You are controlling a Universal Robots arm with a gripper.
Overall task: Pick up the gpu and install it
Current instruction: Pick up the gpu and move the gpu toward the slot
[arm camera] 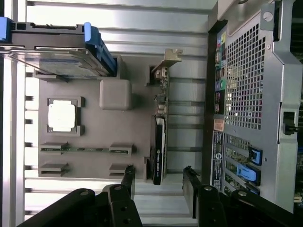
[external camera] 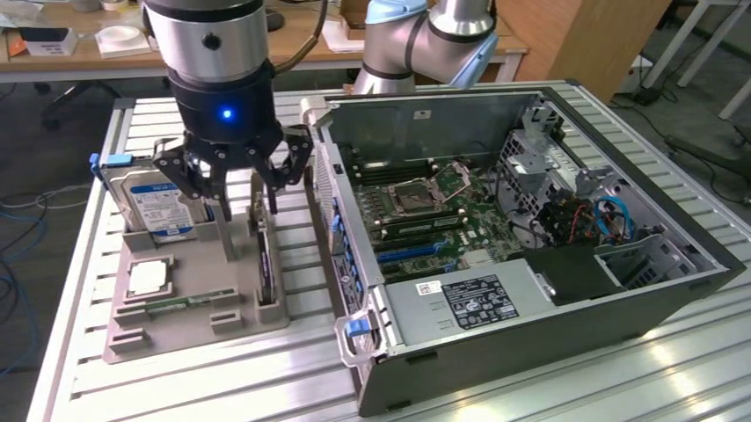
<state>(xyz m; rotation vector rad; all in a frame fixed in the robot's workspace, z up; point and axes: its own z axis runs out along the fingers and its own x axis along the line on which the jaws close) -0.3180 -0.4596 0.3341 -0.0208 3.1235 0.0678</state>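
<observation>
The gpu [external camera: 263, 262] stands thin edge-on in a slot of the grey holder tray [external camera: 188, 330], on the side nearest the computer case. In the wrist view the gpu [arm camera: 159, 137] shows its black cooler and its silver bracket [arm camera: 168, 57] at one end. My gripper [external camera: 243, 189] hangs open directly above the card, one finger on each side of it and not touching it. The wrist view has the gripper [arm camera: 158, 172] straddling the end of the card opposite the bracket, with its black fingers [arm camera: 129, 174] spread wide.
The holder tray [arm camera: 90, 142] also carries a blue-labelled hard drive [external camera: 158, 200], a CPU [external camera: 147, 279] and a memory stick [external camera: 176, 303]. The open computer case [external camera: 551, 264] lies at the exterior view's right, motherboard [external camera: 423, 211] exposed. Another robot arm [external camera: 428, 40] stands behind.
</observation>
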